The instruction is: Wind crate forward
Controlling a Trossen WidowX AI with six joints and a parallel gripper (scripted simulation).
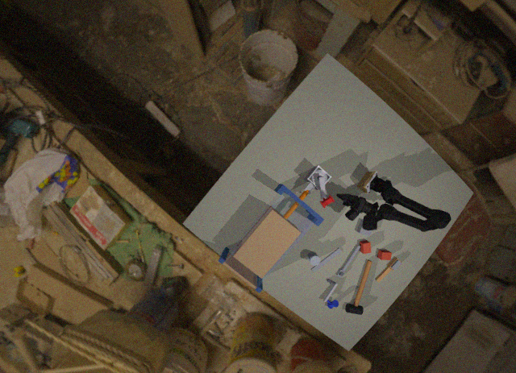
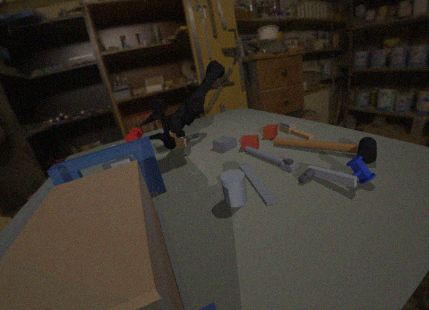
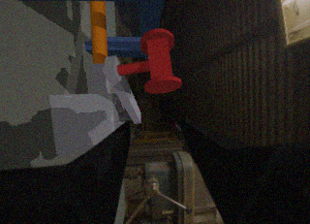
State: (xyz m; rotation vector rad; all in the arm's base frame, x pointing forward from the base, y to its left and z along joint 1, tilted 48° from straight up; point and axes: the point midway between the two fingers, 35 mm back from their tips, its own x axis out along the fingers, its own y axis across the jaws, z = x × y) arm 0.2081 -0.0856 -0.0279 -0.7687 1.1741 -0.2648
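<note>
The tan-topped crate lies flat; in the top view a gap shows between its front and the blue frame. An orange strap runs from it through the frame to the pale winch. A pale crank with a red knob stands at the winch; its key is hidden. My gripper is open, with nothing between its fingers. It is beside the red knob, which shows ahead of the fingertips in the wrist view, apart from them.
A crank with a blue knob, a black-headed mallet, a grey cylinder, a flat bar and red blocks lie beyond the crate's side. A tan block is by the arm.
</note>
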